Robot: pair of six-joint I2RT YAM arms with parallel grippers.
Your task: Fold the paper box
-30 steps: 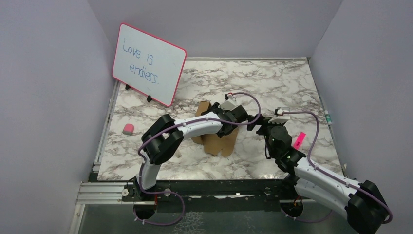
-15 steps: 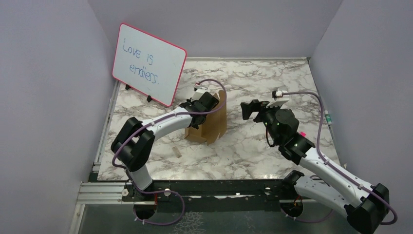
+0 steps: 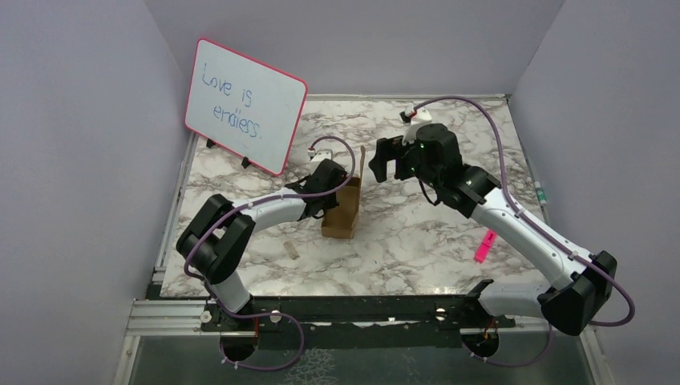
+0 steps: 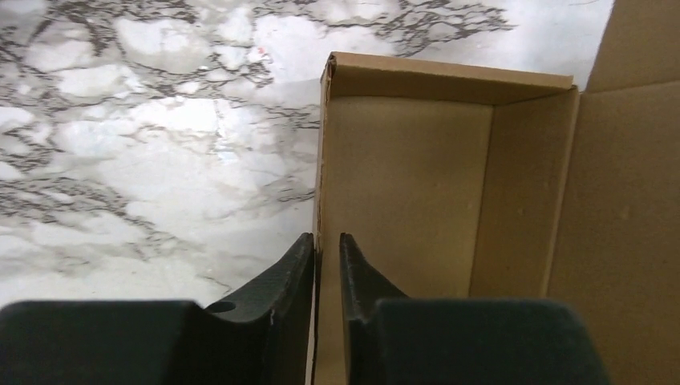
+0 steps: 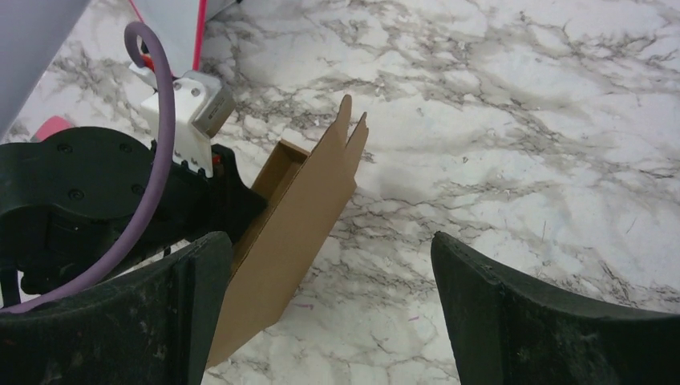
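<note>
The paper box point(image 3: 343, 210) is brown cardboard, standing open-topped on the marble table with one tall flap point(image 3: 362, 167) upright on its right side. In the left wrist view its inside point(image 4: 409, 176) shows. My left gripper point(image 4: 321, 237) straddles the box's left wall, one finger outside and one inside, shut on that wall. From above, the left gripper point(image 3: 339, 192) meets the box's left rim. My right gripper point(image 3: 383, 164) hangs just right of the upright flap, wide open and holding nothing. In the right wrist view the box point(image 5: 297, 224) lies below the open gripper point(image 5: 327, 237).
A pink-framed whiteboard point(image 3: 244, 104) stands at the back left. A pink marker point(image 3: 482, 245) lies front right under the right arm. A small cardboard scrap point(image 3: 293, 249) lies in front of the box. A small pink item point(image 5: 52, 127) sits under the left arm.
The left arm has turned the box, its flap now upright. The right arm swung from the front right to the far side beside the flap, staying open.
</note>
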